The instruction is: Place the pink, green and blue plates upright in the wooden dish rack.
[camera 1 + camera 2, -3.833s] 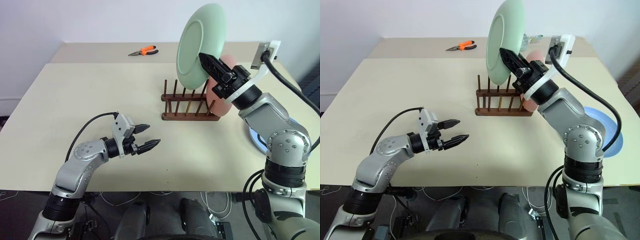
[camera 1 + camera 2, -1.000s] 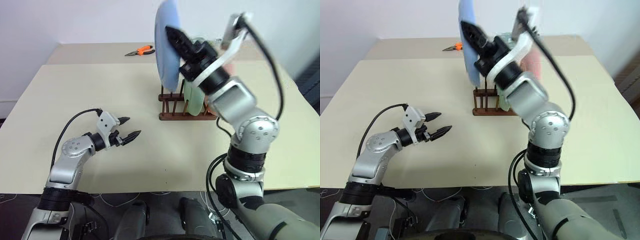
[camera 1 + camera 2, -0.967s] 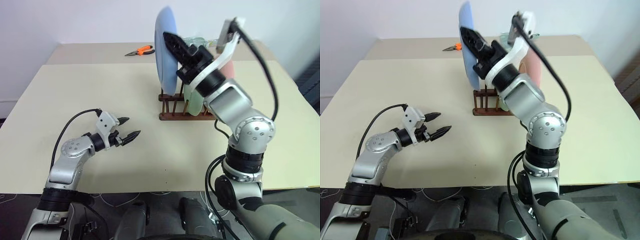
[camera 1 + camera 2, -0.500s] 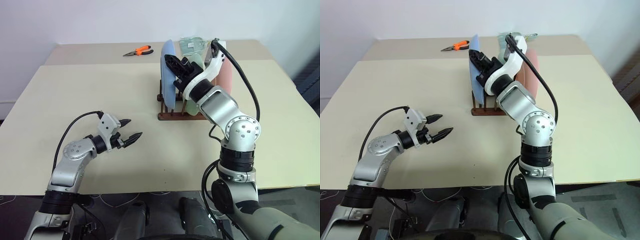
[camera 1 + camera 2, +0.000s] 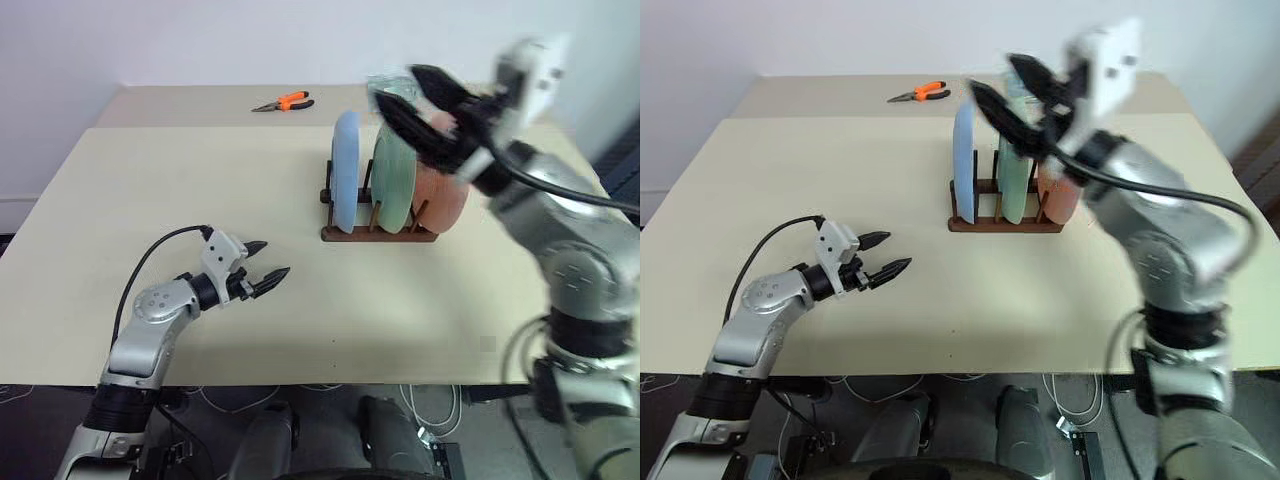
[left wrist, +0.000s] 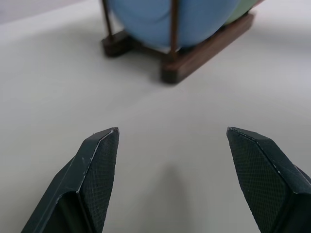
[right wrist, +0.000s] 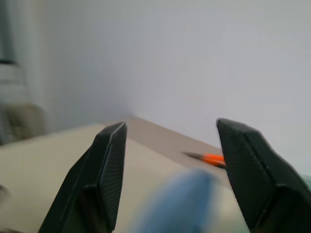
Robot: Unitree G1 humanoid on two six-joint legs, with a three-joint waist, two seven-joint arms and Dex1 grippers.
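Toward the table's [image 5: 150, 170] far edge, light blue [image 5: 345, 172], mint green [image 5: 394, 180] and pale pink [image 5: 443, 200] round plastic plates stand upright in the dark brown wooden pegged rack [image 5: 378, 232]; both the left gripper [image 5: 270, 280] and the right gripper [image 5: 407, 92] have fingers apart, empty.

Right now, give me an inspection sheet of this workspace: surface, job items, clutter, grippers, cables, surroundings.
Surface: beige table, a seam across it near the back.
Job's things: blue plate, green plate and pink plate stand upright side by side in the wooden dish rack.
Clutter: orange-handled pliers at the back of the table; a clear item behind the rack, too blurred to name.
Grippers: left gripper open, low over the table, holding nothing; right gripper open above the rack, holding nothing.
Cables: black cable looping along the left arm; loose wires on the floor under the table's front edge.
Surroundings: plain pale wall behind.
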